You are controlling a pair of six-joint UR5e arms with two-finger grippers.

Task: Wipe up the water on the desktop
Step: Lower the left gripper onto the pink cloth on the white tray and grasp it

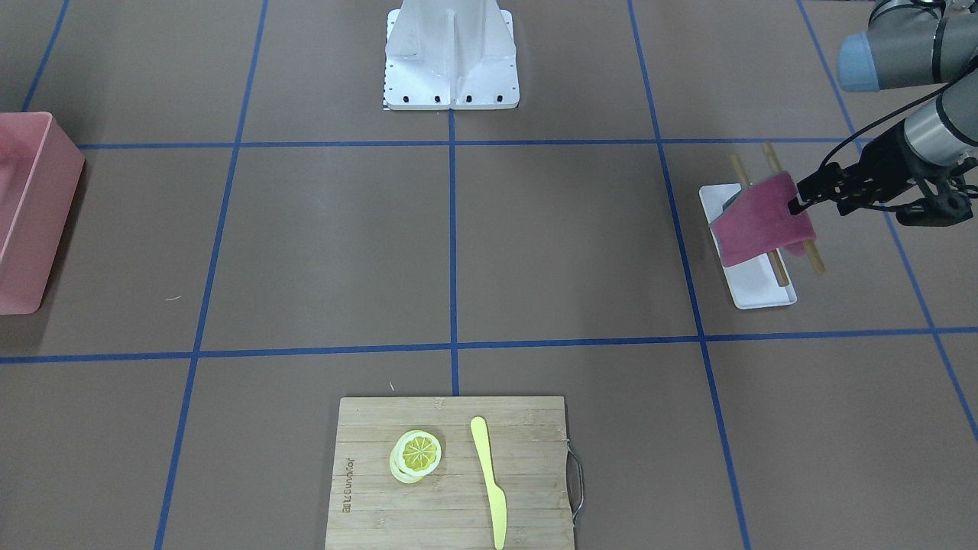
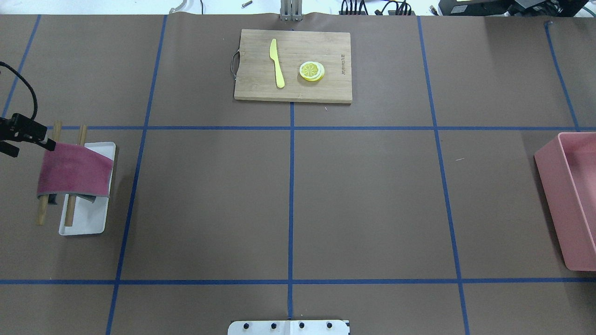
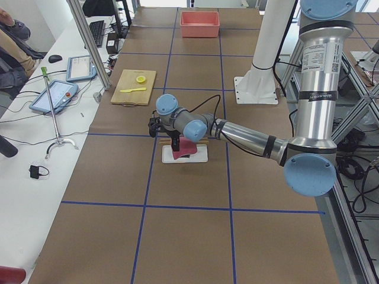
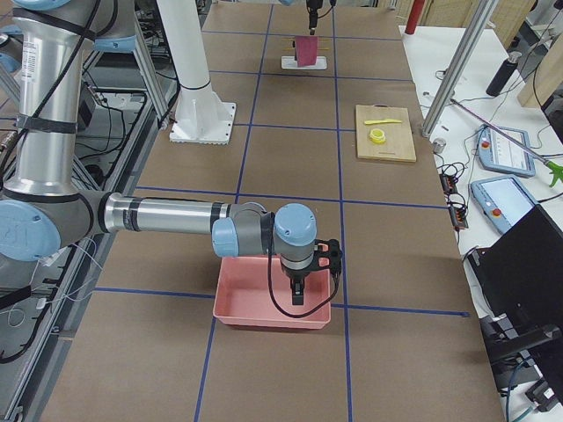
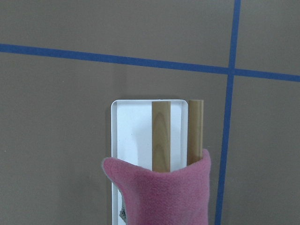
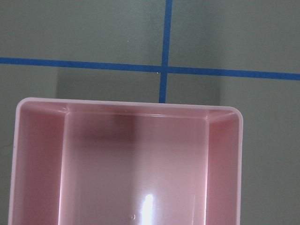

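Observation:
The desktop (image 1: pixel 565 244) is a brown surface with a grid of blue tape lines; I see no water on it. My left gripper (image 1: pixel 798 200) is open at the top corner of a pink cloth (image 1: pixel 760 221). The cloth hangs over a white tray (image 1: pixel 760 290) and two wooden sticks (image 1: pixel 816 260). In the overhead view the gripper (image 2: pixel 49 144) is at the far left with the cloth (image 2: pixel 72 170) below it. The cloth (image 5: pixel 164 197) fills the bottom of the left wrist view. My right gripper (image 4: pixel 297 290) hangs over a pink bin (image 4: pixel 273 308); it is open.
A bamboo cutting board (image 2: pixel 293 65) with a yellow knife (image 2: pixel 277 63) and lemon slices (image 2: pixel 312 71) lies at the table's far edge. The pink bin (image 2: pixel 572 186) stands at the right edge. The robot's white base (image 1: pixel 451 57) stands at the near middle.

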